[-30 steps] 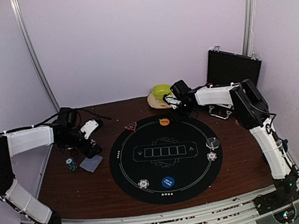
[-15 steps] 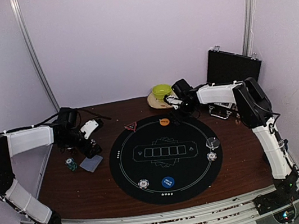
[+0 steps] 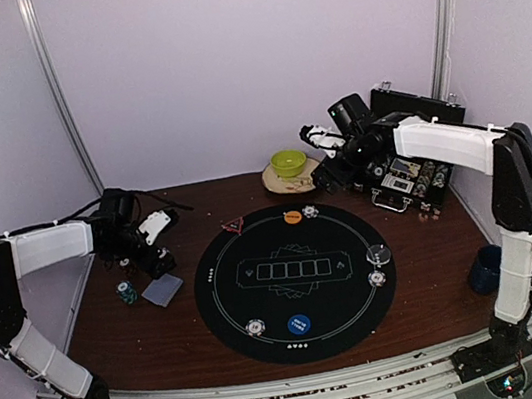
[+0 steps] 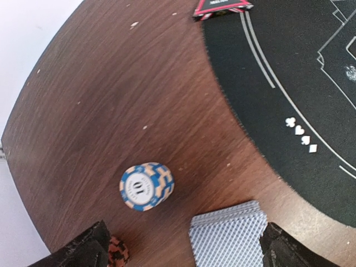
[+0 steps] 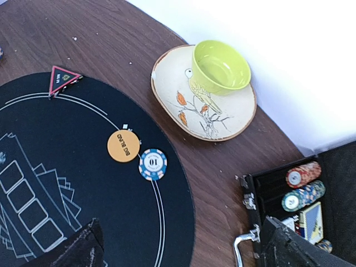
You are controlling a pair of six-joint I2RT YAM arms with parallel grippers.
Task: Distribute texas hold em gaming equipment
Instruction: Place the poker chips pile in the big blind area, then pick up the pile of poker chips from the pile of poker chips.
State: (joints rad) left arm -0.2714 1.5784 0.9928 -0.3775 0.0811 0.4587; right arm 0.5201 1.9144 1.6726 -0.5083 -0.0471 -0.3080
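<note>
Cards [image 4: 228,236] beside chip stack [image 4: 147,186] below spread left jaws, right jaws spread, empty

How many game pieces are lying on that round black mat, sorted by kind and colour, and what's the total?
Striped poker chips: 3
Orange disc: 1
Blue disc: 1
Clear disc: 1
Red triangle marker: 1, at the edge of the mat
Total: 7

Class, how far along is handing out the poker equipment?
Done: the orange disc, a chip beside it and the blue disc lie on the mat. In hand: nothing; left hand and right hand open, empty. Left: card stack and chip stack beside the mat, more chips in the case.
</note>
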